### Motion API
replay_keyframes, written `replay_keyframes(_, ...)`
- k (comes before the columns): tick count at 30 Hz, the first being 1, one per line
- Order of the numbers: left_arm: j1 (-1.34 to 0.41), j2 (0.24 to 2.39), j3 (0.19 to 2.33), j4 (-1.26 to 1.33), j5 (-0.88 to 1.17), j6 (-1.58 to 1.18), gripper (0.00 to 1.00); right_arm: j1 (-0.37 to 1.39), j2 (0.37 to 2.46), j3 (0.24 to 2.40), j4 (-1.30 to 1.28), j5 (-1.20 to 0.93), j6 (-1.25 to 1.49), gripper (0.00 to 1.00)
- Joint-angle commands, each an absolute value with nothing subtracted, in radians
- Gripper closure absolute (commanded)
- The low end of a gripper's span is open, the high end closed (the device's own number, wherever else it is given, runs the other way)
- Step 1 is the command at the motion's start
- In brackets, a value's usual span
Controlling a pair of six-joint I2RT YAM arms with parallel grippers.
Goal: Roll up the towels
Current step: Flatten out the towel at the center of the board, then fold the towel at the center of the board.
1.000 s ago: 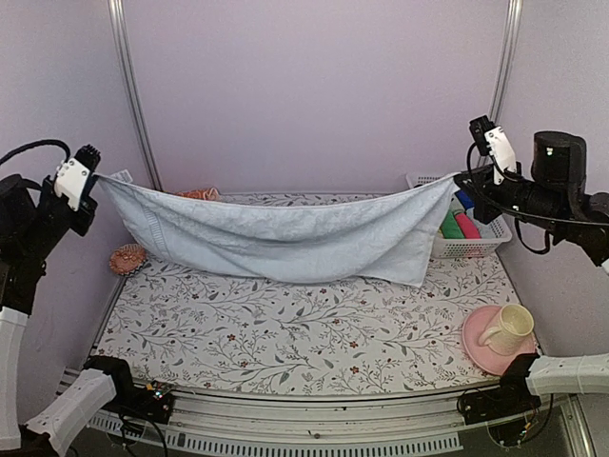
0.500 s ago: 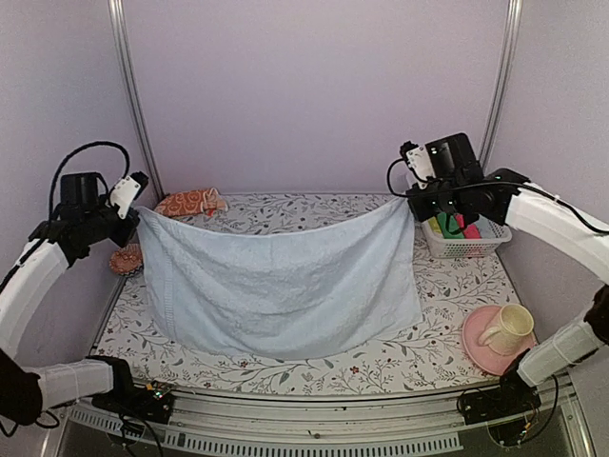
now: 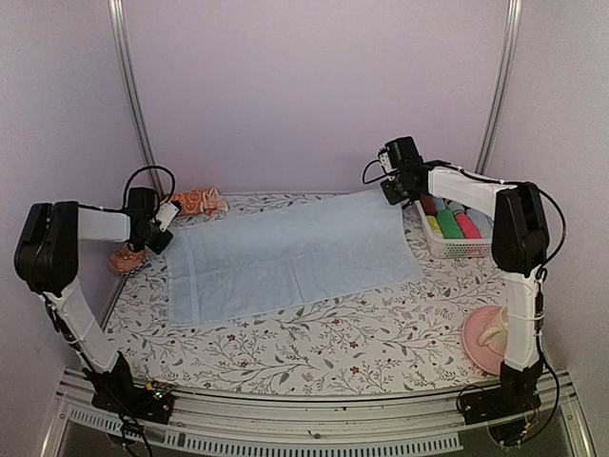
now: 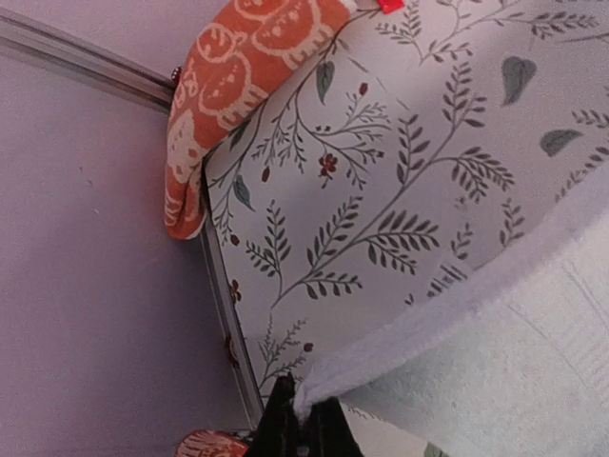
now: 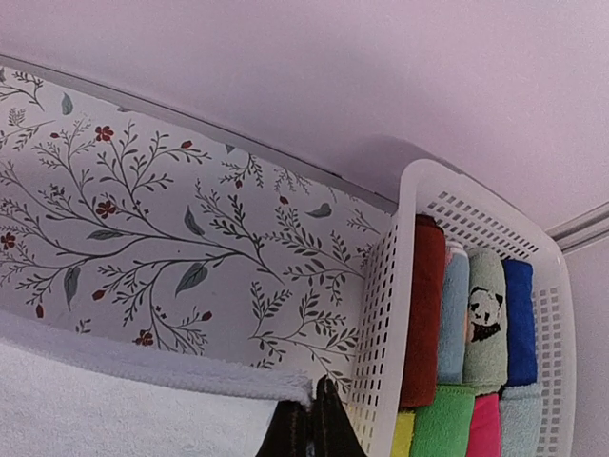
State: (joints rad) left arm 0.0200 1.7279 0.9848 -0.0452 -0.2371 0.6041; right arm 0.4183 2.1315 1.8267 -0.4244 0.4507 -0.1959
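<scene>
While the left gripper [image 3: 162, 221] and right gripper [image 3: 394, 190] are each clamped on a far corner of the blue towel [image 3: 285, 255], the cloth lies spread flat across the middle of the table [image 3: 314, 347], slightly skewed, its left side nearer the arms than its right. Both wrist views show the jaws closed tight on the hem, so the likeliest slip is at release: if a corner clings as an arm lifts, it will drag and rumple the flat sheet. That skew is a second risk, since a roll begun on a crooked edge tends to cone and come loose. Room is tight too: the right gripper sits just beside the basket [image 3: 463, 249], and a sideways swing could knock it, while the left one works close to the wall and near the orange towel [image 3: 195, 201], bunched at the far left corner, which a careless sweep could snag or push out of reach
</scene>
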Motion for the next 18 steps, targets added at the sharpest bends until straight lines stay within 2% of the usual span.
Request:
replay_keyframes(1,0.031,1.788,1.067,0.137,-0.360,0.654,1.00,0.402,2.204,1.942,-0.365,0.475,-0.278,0.98)
replay_keyframes(10,0.026,1.729,0.993,0.229,-0.269,0.766,1.00,0.400,2.191,1.902,-0.358,0.418,-0.345,0.98)
replay_keyframes(18,0.019,1.551,0.830,0.247,-0.153,0.880,1.00,0.399,2.071,1.686,-0.283,0.344,-0.419,0.98)
